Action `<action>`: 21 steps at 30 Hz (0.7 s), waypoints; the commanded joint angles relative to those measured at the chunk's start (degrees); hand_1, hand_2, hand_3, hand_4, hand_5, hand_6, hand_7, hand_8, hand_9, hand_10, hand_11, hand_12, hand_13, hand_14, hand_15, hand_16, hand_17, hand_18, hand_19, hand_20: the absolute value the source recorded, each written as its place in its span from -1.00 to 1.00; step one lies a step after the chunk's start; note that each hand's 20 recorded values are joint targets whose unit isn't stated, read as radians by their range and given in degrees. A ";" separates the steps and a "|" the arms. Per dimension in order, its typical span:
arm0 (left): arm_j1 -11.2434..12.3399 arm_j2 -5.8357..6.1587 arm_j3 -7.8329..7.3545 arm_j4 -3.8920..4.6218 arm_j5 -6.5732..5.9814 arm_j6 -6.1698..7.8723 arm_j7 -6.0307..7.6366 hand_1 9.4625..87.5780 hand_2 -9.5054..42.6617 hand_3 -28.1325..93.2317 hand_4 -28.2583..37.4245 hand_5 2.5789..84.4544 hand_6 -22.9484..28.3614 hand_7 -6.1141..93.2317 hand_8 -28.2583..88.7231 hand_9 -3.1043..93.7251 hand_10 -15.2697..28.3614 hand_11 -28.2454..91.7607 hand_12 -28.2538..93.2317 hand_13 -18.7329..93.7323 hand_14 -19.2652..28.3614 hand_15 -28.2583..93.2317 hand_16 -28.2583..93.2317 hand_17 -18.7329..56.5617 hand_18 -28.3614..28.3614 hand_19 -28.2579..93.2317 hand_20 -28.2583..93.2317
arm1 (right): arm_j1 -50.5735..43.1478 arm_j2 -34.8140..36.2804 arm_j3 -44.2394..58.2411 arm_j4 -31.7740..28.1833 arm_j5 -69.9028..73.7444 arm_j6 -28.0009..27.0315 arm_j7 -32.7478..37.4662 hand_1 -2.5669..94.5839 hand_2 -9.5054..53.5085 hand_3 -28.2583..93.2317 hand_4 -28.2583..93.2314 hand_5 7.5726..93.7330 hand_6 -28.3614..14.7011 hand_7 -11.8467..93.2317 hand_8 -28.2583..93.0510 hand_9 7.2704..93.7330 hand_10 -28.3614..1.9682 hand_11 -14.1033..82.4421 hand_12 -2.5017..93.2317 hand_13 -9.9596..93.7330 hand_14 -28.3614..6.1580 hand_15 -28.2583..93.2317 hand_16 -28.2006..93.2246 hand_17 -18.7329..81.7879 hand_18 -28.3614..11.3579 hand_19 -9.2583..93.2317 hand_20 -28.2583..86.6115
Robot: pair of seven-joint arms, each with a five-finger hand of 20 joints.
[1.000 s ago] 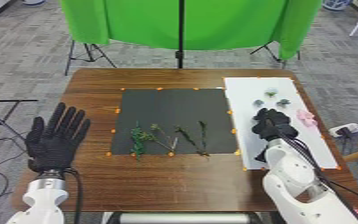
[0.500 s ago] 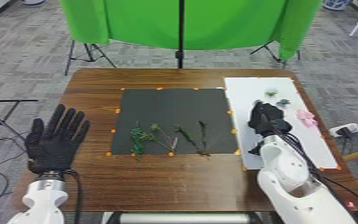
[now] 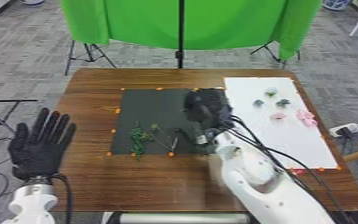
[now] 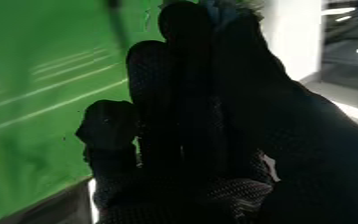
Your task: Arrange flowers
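Observation:
Over the right part of the dark mat (image 3: 162,107) is my right hand (image 3: 209,111), its arm covering part of the green stems' area. In the right wrist view, my right hand (image 4: 189,115) pinches a pale blue flower (image 4: 216,7) at its tips, mostly hidden. Green stems (image 3: 138,142) lie on the mat's near half. The white sheet (image 3: 295,145) bears a whitish flower (image 3: 270,92), two grey-blue flowers (image 3: 283,102), a small pink flower (image 3: 278,116) and a pink cluster (image 3: 308,118). My left hand (image 3: 40,150) stands open left of the mat.
The brown table (image 3: 149,185) surrounds the mat and sheet, both edged with orange marks. A green cloth (image 3: 184,30) hangs on stands beyond the far edge. Black cables run along my right arm, over the sheet's near part.
My right hand has moved left from the white sheet to the dark mat, uncovering the flowers beneath it. My left hand has shifted slightly left and toward the near edge.

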 commanded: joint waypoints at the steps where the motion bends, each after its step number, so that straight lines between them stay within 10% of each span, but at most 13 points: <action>1: -0.01 1.06 0.86 0.50 1.64 0.78 0.82 -0.59 -0.07 0.72 -1.00 -0.04 0.20 -0.66 -0.68 -0.19 0.29 -0.26 -0.40 -0.18 0.37 -0.07 -0.64 -0.69 0.46 -0.06 -0.38 | 8.73 -9.24 -8.13 6.72 -2.96 0.09 -14.26 0.25 -1.00 0.68 -1.00 0.67 0.33 -0.15 -0.54 0.82 0.16 -0.51 -0.11 0.34 0.04 0.48 0.13 0.04 -0.69 1.00 0.52; 4: -1.03 1.50 1.36 0.86 1.41 0.74 1.18 -0.60 -0.07 0.72 -1.00 -0.07 0.16 -0.65 -0.68 -0.20 0.22 -0.26 -0.40 -0.18 0.29 -0.10 -0.64 -0.67 0.44 -0.08 -0.39 | 10.29 -12.20 -10.03 10.16 -3.27 -1.65 -15.92 0.22 -1.00 0.72 -1.00 0.64 0.35 -0.09 -0.56 0.81 0.19 -0.51 -0.09 0.34 0.08 0.46 0.16 0.03 -0.69 1.00 0.51; 5: 0.67 1.95 1.02 -0.48 1.48 0.57 1.88 -0.60 -0.07 0.72 -1.00 -0.09 0.14 -0.64 -0.68 -0.21 0.19 -0.26 -0.41 -0.18 0.26 -0.11 -0.65 -0.66 0.43 -0.08 -0.39 | 10.12 -12.01 -11.50 9.27 -2.17 -3.05 -14.62 0.20 -1.00 0.74 -1.00 0.62 0.36 -0.07 -0.55 0.81 0.20 -0.51 -0.09 0.34 0.09 0.45 0.16 0.03 -0.69 1.00 0.50; 7: 0.25 2.67 1.59 -0.49 1.43 0.40 2.60 -0.61 -0.07 0.72 -1.00 -0.10 0.11 -0.63 -0.69 -0.23 0.13 -0.26 -0.41 -0.18 0.20 -0.14 -0.64 -0.64 0.42 -0.11 -0.39 | 10.45 -13.50 -12.41 11.09 0.51 -6.03 -14.06 0.17 -1.00 0.77 -1.00 0.60 0.38 -0.04 -0.55 0.80 0.22 -0.52 -0.08 0.34 0.10 0.45 0.16 0.02 -0.69 1.00 0.50; 21: -3.82 4.40 3.90 1.01 2.26 0.82 0.57 -0.67 -0.11 0.77 -1.00 -0.20 -0.08 -0.52 -0.71 -0.32 -0.22 -0.31 -0.38 -0.23 -0.16 -0.38 -0.54 -0.52 0.24 -0.31 -0.36 | 9.41 -22.12 -11.02 21.03 -8.73 -10.12 -10.19 0.15 -1.00 0.79 -1.00 0.59 0.46 -0.13 -0.42 0.80 0.23 -0.58 -0.06 0.36 0.07 0.38 0.21 0.01 -0.72 0.98 0.49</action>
